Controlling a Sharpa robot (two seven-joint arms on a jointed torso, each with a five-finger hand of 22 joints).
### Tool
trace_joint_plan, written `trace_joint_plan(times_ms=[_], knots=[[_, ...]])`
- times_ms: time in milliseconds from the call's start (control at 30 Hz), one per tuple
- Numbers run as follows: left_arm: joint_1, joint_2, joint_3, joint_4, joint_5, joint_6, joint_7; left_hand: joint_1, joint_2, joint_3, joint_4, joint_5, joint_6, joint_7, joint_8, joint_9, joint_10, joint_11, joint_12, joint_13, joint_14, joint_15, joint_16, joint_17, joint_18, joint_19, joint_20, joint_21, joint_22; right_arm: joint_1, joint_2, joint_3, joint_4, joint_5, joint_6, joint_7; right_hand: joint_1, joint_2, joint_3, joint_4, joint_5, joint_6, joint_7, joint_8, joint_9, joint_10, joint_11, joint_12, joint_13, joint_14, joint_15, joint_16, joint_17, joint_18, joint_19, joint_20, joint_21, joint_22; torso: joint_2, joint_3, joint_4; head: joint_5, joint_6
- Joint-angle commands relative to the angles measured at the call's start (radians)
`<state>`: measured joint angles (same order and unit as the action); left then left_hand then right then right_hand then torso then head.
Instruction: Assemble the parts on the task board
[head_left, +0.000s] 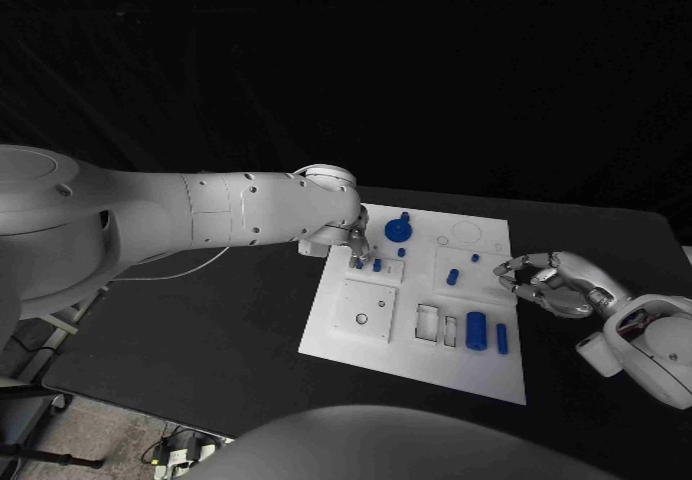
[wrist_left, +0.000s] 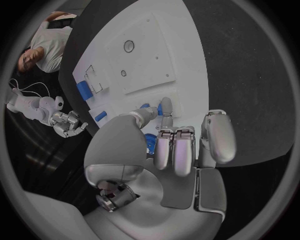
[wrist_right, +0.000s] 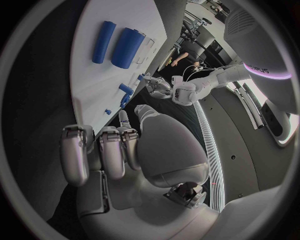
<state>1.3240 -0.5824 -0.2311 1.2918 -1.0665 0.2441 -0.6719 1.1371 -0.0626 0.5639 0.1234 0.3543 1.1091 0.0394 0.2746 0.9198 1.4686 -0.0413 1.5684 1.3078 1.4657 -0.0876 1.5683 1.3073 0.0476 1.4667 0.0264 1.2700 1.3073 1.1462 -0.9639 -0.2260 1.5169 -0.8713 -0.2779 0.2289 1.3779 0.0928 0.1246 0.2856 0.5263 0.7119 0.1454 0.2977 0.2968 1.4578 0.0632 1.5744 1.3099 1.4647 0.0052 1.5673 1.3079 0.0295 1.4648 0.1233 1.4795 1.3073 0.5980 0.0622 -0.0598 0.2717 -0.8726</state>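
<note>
The board (head_left: 378, 335) lies at the centre of the head view, a white plate on the black table (head_left: 202, 330). The left arm (head_left: 216, 212) reaches in from the left edge, and the left hand (head_left: 351, 243) sits over the board's upper left part, fingers pointing down. In the left wrist view its fingertips (wrist_left: 165, 106) meet at a small blue peg (wrist_left: 160, 109) standing on the board; whether they actually pinch it or only touch it I cannot tell. In the head view that peg (head_left: 376, 265) stands just under the hand.

A round blue knob (head_left: 398, 230) stands just right of the left hand, near the board's upper edge. A short blue pin (head_left: 451, 277) stands near the board's middle, with a smaller blue stub (head_left: 475, 258) up and to the right of it. In the lower right part of the board lie a thick blue cylinder (head_left: 476, 326) and, just beside it on the right, a thin blue rod (head_left: 502, 337), parallel and apart.

The right hand (head_left: 552, 283) hovers at the board's right edge, centre right of the frame, fingers curled inward and holding nothing. In the right wrist view its fingers (wrist_right: 119, 150) bend toward the palm, with the cylinder (wrist_right: 127, 47) and rod (wrist_right: 103, 41) lying on the board beyond them.
</note>
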Motion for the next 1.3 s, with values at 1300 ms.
trace_joint_plan(times_ms=[1300], knots=[[-0.011,0.025,0.000,-0.037,-0.043,0.093,0.006,0.001,0.014,-0.039,-0.058,-0.085,-0.057,0.004,-0.034,-0.039,0.102,0.016,0.002,0.262,0.105,0.015,0.003,0.263,0.022,-0.033,0.013,-0.078,0.169,-0.003,-0.012,0.000,0.012,-0.002,0.004,0.006,-0.004,-0.005,0.006,-0.001,0.002,0.001,0.003,0.007,0.001,0.113,0.002,-0.004,0.261,0.106,0.009,0.003,0.263,0.003,0.002,0.002,-0.006,0.220,0.000,0.0005,-0.0002,-0.006,0.000]])
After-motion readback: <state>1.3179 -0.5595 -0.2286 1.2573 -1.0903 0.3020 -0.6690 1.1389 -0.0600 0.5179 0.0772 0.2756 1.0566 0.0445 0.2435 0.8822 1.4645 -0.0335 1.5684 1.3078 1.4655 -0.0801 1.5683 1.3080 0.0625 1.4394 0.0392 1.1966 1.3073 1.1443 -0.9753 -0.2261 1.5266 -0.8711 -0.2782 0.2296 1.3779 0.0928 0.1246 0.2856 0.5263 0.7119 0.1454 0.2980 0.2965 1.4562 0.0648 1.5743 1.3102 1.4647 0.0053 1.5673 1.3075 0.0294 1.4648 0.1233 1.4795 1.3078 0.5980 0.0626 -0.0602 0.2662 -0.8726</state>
